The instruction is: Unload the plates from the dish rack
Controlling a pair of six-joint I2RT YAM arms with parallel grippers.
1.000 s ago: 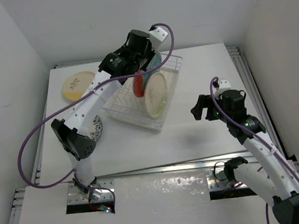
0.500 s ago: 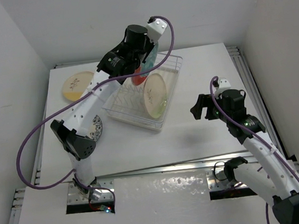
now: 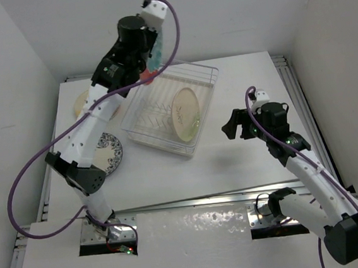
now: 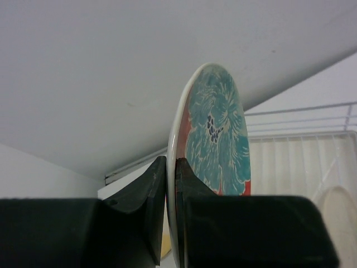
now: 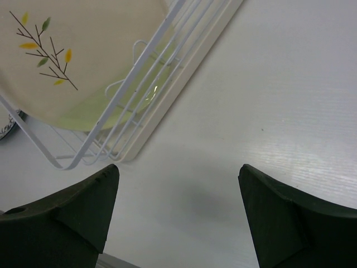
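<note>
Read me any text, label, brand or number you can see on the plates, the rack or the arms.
No text can be read in any view.
The red-and-teal plate in the left gripper shows only a pattern.
The cream plate in the dish rack shows only a sprig.
The arms show no legible marking.

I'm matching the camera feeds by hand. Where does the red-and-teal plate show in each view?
Top external: the red-and-teal plate is upper left of centre, up and left of the dish rack, partly hidden by the arm.
Left wrist: centre of the frame, nearly edge-on, clamped in the left gripper.
Right wrist: not in it.
Shared landmark: the dish rack, which shows in all three views.
</note>
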